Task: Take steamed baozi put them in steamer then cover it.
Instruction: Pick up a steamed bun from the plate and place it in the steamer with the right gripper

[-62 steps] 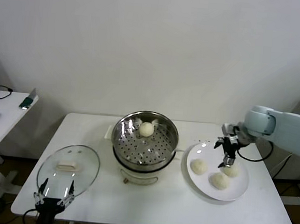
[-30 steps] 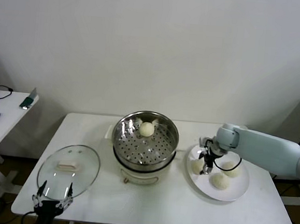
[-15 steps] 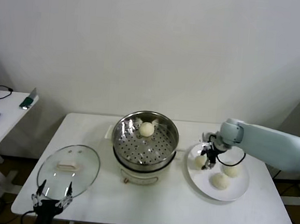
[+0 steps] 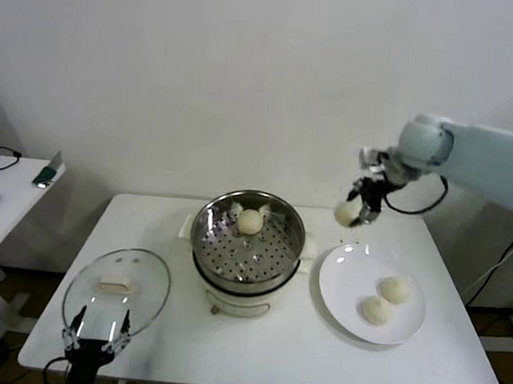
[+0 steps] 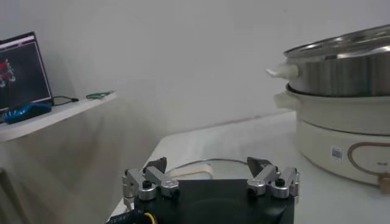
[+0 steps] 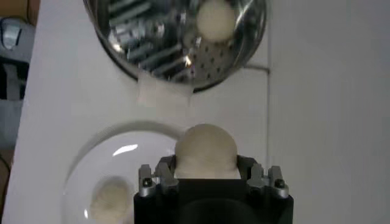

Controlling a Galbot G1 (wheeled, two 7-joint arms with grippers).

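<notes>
My right gripper is shut on a cream-white baozi and holds it in the air, above the gap between the steamer and the plate. In the right wrist view the baozi sits between the jaws. The shiny steamer on its cream base holds one baozi on the perforated tray. Two baozi lie on the white plate. The glass cover lies flat on the table at the left. My left gripper is open and empty at the cover's near edge.
A side table with a mouse and small items stands at the far left. The steamer's base rises to one side in the left wrist view. The white wall is close behind the table.
My right gripper closed on one baozi on the plate and lifted it up and back, leaving two on the plate. The left arm has hardly moved.
</notes>
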